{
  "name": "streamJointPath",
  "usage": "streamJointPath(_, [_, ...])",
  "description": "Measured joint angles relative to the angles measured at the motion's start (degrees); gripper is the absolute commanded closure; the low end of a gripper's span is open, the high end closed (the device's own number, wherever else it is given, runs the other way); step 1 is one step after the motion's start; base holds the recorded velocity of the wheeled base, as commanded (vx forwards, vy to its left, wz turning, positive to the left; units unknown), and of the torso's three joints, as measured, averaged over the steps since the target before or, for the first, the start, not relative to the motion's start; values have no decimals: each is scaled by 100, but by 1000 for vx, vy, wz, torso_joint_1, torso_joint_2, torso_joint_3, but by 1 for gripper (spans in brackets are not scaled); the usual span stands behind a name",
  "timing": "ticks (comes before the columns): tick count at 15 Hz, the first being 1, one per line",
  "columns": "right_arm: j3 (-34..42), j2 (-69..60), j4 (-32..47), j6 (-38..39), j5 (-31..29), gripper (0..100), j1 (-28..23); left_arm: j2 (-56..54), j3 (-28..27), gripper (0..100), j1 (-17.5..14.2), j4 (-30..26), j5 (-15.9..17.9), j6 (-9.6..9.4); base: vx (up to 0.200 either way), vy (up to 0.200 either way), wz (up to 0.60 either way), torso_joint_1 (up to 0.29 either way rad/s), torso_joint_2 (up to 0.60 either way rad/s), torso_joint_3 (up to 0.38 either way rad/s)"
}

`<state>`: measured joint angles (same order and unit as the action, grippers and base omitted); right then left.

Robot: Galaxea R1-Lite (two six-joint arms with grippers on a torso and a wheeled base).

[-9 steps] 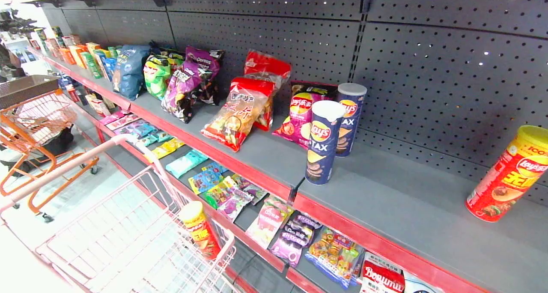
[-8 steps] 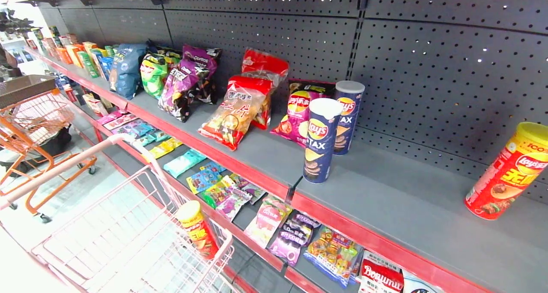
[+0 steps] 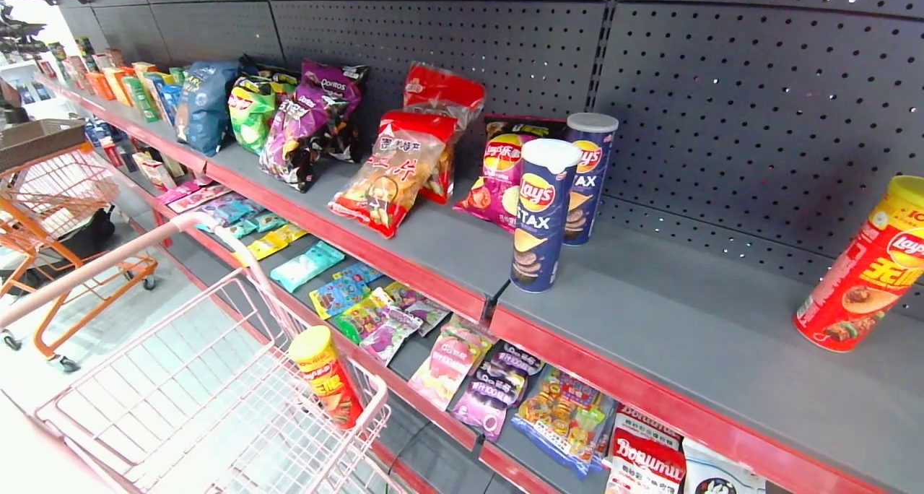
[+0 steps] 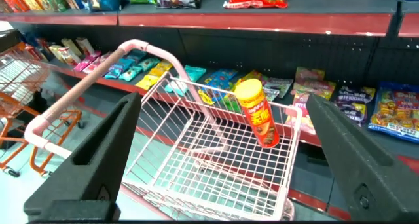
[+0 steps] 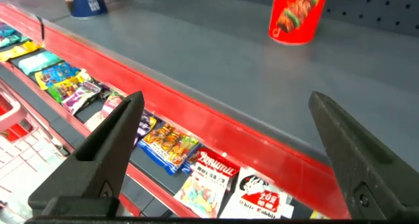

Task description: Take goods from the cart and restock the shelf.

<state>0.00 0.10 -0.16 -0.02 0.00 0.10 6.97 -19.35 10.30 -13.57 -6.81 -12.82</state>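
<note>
Cart holds one red can, leaning in the corner nearest the shelf. A second can stands on that shelf, well apart from two blue cans. Left hand, above the cart, and right hand, at the shelf's edge, both gape wide, empty.

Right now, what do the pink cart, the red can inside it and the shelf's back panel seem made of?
Pink cart: probably coated metal wire; thin grid.
Red can: likely printed cardboard, yellow plastic lid.
Back panel: dark matte perforated sheet, probably metal.
</note>
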Motion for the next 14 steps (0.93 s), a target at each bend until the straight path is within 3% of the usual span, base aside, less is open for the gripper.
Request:
streamJointPath(9, [0,0,0,13,0,0,1,46,119,0,-5,-6,-88,49,0,0,0,-28,73,43])
streamJointPath(14, [0,0,6,13,0,0,4,896,85,0,-5,213,-55,405,0,0,0,-81,205,126])
